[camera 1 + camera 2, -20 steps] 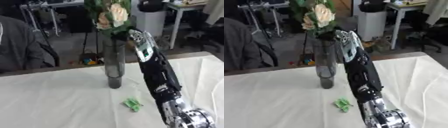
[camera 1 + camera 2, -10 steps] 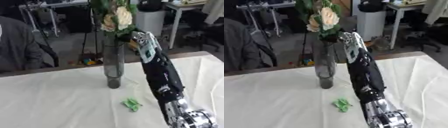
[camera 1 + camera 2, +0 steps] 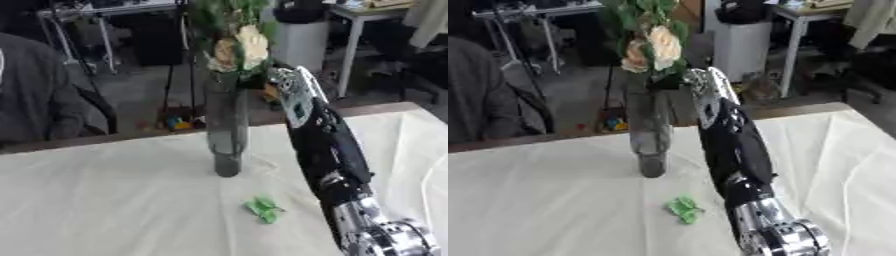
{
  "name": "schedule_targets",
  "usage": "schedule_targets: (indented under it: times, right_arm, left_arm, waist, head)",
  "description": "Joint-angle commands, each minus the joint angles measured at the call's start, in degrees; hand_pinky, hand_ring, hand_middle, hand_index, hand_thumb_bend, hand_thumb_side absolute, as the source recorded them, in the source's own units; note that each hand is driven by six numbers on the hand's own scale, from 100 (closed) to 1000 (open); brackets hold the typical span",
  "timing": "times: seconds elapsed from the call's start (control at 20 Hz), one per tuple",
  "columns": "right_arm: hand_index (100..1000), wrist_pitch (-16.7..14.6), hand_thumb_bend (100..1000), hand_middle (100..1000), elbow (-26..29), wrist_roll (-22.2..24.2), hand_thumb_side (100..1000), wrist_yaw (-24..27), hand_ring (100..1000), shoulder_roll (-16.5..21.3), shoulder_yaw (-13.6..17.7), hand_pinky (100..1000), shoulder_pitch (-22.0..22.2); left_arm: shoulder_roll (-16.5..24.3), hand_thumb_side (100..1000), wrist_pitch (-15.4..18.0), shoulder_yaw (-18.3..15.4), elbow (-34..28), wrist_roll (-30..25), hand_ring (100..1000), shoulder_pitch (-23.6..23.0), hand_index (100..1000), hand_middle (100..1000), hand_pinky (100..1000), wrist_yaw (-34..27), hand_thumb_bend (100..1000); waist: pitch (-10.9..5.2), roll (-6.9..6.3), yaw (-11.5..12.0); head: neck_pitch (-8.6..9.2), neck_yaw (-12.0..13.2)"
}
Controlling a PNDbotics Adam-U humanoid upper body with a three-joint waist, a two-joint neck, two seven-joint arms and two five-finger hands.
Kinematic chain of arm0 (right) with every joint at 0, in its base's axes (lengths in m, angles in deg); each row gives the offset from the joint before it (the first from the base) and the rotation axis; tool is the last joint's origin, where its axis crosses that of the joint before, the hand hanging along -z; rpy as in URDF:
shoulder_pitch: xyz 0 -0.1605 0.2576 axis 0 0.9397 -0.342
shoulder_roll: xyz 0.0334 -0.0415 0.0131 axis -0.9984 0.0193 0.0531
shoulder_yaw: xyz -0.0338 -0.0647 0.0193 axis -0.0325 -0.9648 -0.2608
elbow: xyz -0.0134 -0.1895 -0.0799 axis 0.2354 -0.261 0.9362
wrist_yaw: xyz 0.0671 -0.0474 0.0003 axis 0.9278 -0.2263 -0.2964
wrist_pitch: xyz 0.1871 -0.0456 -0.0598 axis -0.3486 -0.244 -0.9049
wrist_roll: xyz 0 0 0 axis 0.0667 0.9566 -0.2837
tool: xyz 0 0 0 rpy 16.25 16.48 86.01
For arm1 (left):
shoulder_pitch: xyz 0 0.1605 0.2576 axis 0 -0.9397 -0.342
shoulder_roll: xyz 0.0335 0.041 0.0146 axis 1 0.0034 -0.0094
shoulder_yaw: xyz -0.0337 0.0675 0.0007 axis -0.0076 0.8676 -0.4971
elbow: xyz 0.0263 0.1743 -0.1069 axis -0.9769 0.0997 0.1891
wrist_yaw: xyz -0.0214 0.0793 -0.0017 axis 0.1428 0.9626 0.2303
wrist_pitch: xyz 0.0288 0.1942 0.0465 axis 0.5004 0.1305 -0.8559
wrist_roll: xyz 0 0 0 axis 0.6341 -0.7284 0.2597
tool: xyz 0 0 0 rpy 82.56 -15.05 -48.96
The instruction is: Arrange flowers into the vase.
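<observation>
Left eye view, one vase, two pale flowers, one green scrap

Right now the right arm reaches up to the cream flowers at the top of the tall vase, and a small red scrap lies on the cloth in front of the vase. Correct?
Not quite: the scrap is green, not red, as the left eye view shows. The rest stands: the right arm reaches up to the cream flowers at the top of the tall vase, and the scrap lies on the cloth in front of the vase.

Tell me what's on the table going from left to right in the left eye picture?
Vase holding the flowers → small green leafy scrap → the robot's right arm, reaching up beside the flowers.
</observation>
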State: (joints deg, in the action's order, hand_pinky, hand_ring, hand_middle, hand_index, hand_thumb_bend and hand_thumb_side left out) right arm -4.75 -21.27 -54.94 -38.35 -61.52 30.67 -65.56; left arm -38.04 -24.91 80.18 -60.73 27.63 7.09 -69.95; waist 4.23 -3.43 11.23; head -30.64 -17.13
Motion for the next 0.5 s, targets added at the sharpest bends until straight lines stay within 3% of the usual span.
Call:
schedule_targets:
  times: [0.05, 0.5]
  right_arm:
    - [916, 0.3, 393, 1000, 0.4, -0.2, 929, -1.9, 1000, 2.3, 0.1, 1000, -1.0]
    - [907, 0.6, 373, 1000, 0.7, -0.8, 951, -0.3, 1000, 3.7, 0.4, 1000, -0.9]
  left_arm:
    - [1.4, 949, 0.2, -0.7, -0.5, -0.1, 707, 0.3, 766, 623, 762, 0.3, 605]
    - [1.4, 950, 0.1, -0.9, -0.4, 0.0, 706, 0.2, 766, 624, 763, 0.4, 605]
  waist:
    - [-0.76, 0.15, -0.2]
    - [-0.9, 0.65, -0.6]
  head:
    - [0.32, 0.3]
    - [0.33, 0.7]
